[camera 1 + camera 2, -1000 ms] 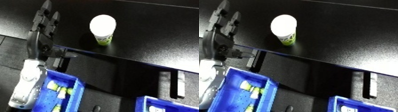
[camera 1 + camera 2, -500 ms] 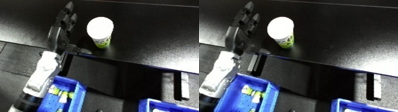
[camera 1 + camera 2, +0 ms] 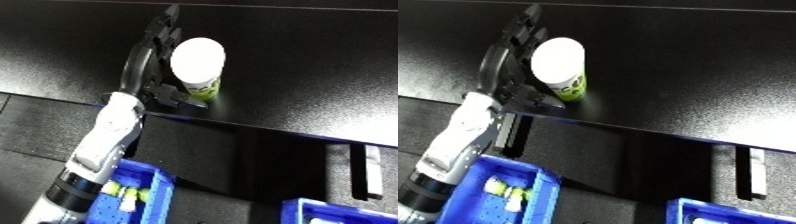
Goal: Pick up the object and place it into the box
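One item on the black tabletop [image 3: 320, 60]: white-capped, lime-green-labelled small plastic bottle [image 3: 199, 67], upright, near the tabletop's front edge, nothing else on it.

Left hand [image 3: 153, 60], black, on white/silver forearm [image 3: 105, 135]: just beside bottle on its left. Fingers spread and only gently bent, extended past the cap on the far side; thumb lies low near the bottle's base at the front. Fingers not closed on anything; contact w/ bottle can't be confirmed, looks touching or nearly so. Holds nothing.

Right hand: not in view.

Blue plastic bin [image 3: 496, 192], below tabletop edge at lower left, w/ small white/yellow-green items inside. Second blue bin [image 3: 731, 214], lower right, only its corner shows.

Step, as judged: pre-grasp; bottle not lifted, task barely begun.

Risks:
- Bottle tall, top-heavy w/ wide cap; side push from fingers before thumb closes could tip it.
- Sits close to edge; a knock fwd could roll it off, missing the bin.
- Grip high on the rounded cap may slip; lower on the label prob. safer.
- Carry path to bin passes over the edge lip; catching it could dislodge the bottle.
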